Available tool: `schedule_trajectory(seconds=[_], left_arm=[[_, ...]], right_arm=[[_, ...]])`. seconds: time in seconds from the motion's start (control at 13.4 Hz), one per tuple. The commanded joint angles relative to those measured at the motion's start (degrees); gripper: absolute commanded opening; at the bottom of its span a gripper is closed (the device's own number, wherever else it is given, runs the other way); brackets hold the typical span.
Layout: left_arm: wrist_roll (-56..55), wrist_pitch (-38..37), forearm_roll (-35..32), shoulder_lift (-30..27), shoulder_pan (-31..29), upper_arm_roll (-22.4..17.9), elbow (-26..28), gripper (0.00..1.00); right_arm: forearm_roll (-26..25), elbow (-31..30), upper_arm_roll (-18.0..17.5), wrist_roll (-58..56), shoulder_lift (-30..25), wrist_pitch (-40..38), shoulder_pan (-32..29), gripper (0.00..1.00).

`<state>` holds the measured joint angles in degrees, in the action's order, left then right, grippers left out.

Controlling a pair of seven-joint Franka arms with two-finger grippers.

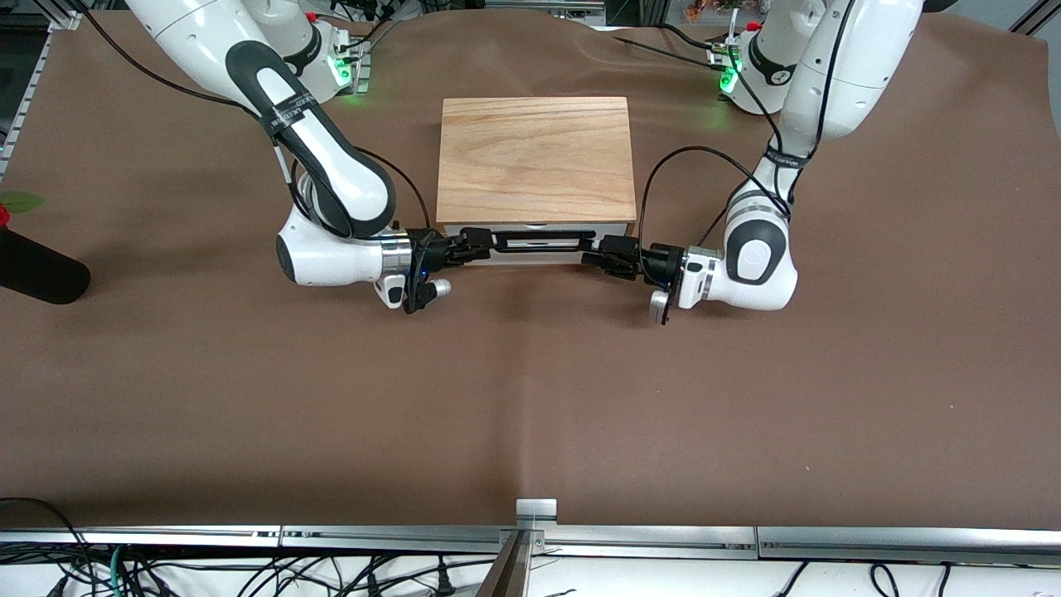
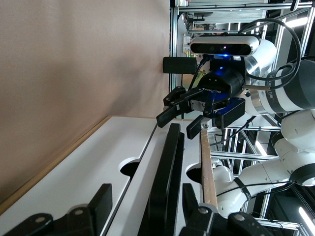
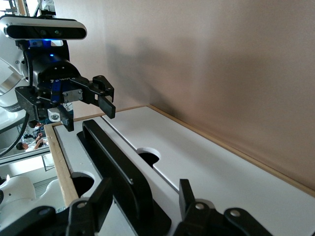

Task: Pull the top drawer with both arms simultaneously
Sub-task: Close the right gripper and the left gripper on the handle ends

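The box [image 1: 536, 157] is sitting in the middle of the table [image 1: 530, 390], midway between the two arms, with its drawer fronts facing the front camera. The top drawer [image 1: 572, 227] is lying just under the oak lid and looks shut, or very nearly so, its white front flush with the box.

Both arms are reaching in low and level from either end, so that each gripper is meeting the black handle [image 1: 547, 235] end-on. The right gripper [image 1: 479, 243] is sitting at the handle's end toward the right arm's side of the table, and the left gripper [image 1: 598, 249] is sitting at the handle's end toward the left arm. Splitting the bar this way is probably meant to keep the pull even, so the shallow tray does not skew and jam.

In each wrist view the gripper's own fingers [image 2: 101, 196] are standing wide, one on each side of the bar, with a clear gap showing. Neither is clamping it yet. The lower drawer front [image 2: 83, 182] is lying beside the handle, untouched.

Judging from this, the approach is finished and the next step is closing on the bar, then drawing it straight toward the front camera together.
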<state>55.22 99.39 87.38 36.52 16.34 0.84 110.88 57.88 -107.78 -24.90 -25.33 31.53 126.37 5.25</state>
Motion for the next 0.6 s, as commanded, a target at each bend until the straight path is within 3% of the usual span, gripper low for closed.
schedule_trajectory(seconds=[0.0, 0.07, 0.15, 0.3, 0.52], left_arm=[[2.4, 1.2, 2.3, -1.8, 0.5, -0.1, 1.9, 0.52], [2.6, 1.2, 2.3, -1.8, 0.5, -0.1, 1.9, 0.49], [3.3, 1.2, 2.3, -1.8, 0.5, -0.1, 1.9, 0.39], [4.1, 1.2, 2.3, -1.7, 0.6, -0.1, 1.8, 0.33], [4.2, 1.2, 2.3, -1.8, 0.6, -0.1, 1.7, 0.09]], right_arm=[[-0.5, 1.1, -1.4, 0.1, 0.9, 1.3, -0.2, 0.52], [-0.4, 1.0, -1.8, 0.1, 0.9, 2.3, -0.2, 0.47], [-0.3, 1.0, -2.8, 0.1, 1.0, 3.3, -0.2, 0.47], [-0.2, 1.0, -3.1, 0.1, 1.5, 4.8, -0.2, 0.47], [-0.2, 0.8, -3.2, -0.1, 1.7, 4.9, -0.2, 0.42]])
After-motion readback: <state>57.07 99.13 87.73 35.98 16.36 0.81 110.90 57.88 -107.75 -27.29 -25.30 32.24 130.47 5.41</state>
